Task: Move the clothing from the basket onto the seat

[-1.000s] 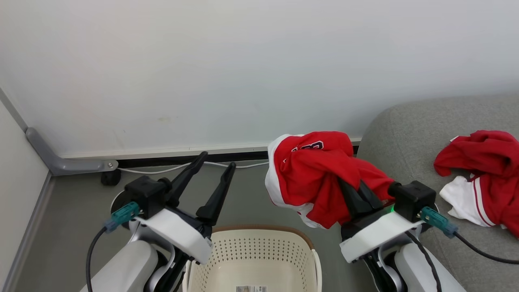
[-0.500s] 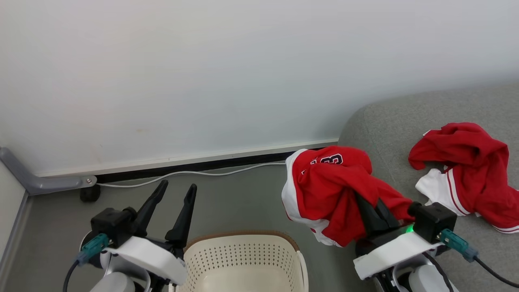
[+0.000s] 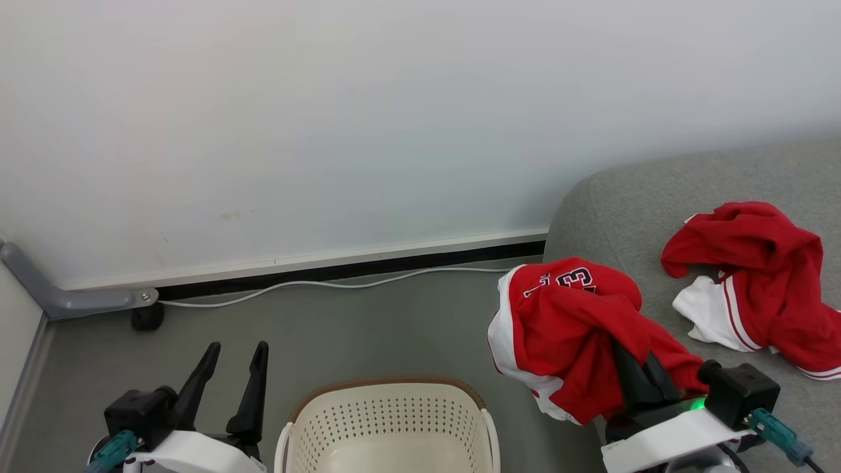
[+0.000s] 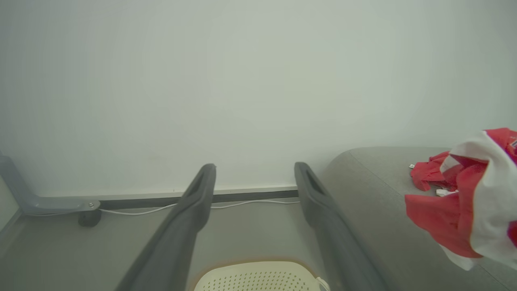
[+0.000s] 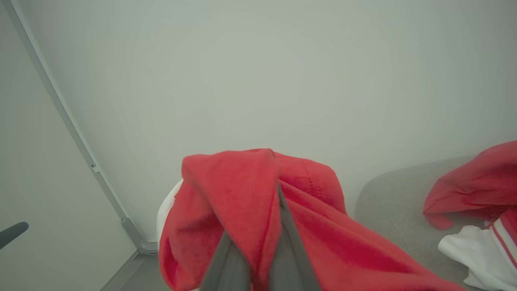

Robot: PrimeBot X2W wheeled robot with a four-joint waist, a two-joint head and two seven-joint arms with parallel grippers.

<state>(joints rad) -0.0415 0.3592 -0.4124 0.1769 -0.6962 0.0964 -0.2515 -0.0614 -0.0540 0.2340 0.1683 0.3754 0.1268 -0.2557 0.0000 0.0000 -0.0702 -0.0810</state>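
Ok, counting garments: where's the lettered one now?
Head view, lower right: the lettered garment hangs from the right hand at the sofa edge, right of the basket.

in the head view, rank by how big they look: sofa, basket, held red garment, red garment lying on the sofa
1. sofa
2-3. held garment and garment on the sofa: about alike, held one nearer the camera, so unranked
4. basket, cut off at the bottom edge

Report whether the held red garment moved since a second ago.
Yes. The held garment in the right gripper shifted right, farther across the left edge of the sofa.
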